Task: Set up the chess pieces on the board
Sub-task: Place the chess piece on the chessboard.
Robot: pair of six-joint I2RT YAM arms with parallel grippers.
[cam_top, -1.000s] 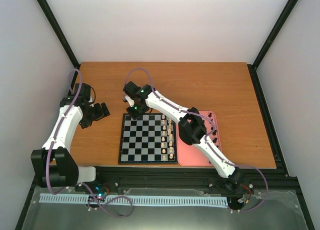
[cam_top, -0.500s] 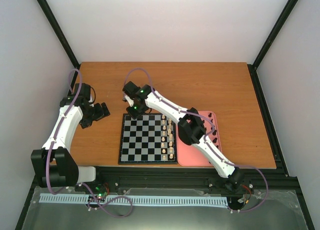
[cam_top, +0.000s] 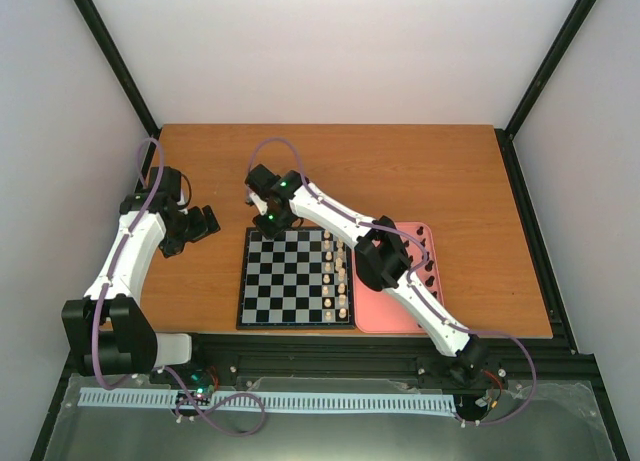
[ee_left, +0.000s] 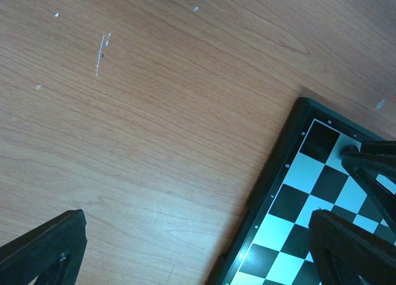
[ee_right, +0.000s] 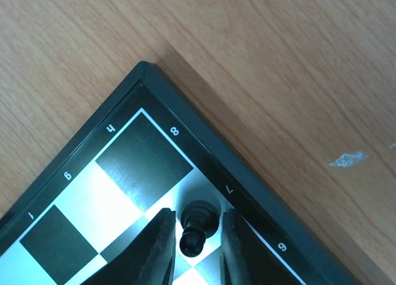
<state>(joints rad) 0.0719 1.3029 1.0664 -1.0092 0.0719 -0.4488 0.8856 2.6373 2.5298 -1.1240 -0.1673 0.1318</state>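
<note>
The left fingers (ee_left: pixel 46 251) hung spread wide and empty over the worktop (cam_top: pixel 400 171), just left of the board (cam_top: pixel 285 286). They were best left parked there, clear of the corner being worked.

At the board's far-left corner the right fingers (ee_right: pixel 162 251) flanked one black piece (ee_right: pixel 198 226). It stood on the pale square next to the dark corner square. A sliver of pale square showed on each side of the piece, so it looked released rather than pinched.

The step in hand seemed to be letting go of it. To do that well, the fingers needed to part evenly, so that neither dragged the base. They should then rise straight up before swinging back to the right, since a sideways exit could topple so light a piece.

Further right, cream pieces (cam_top: pixel 340 276) stood in two files along the board's right side. Beyond them lay a pink tray (cam_top: pixel 378 318), close against that edge.

The black piece was tiny, far narrower than its square, and glossy. It had a round head over a flared base and looked like a pawn. It stood upright, roughly in the middle of its square as far as the fingers let one see.
</note>
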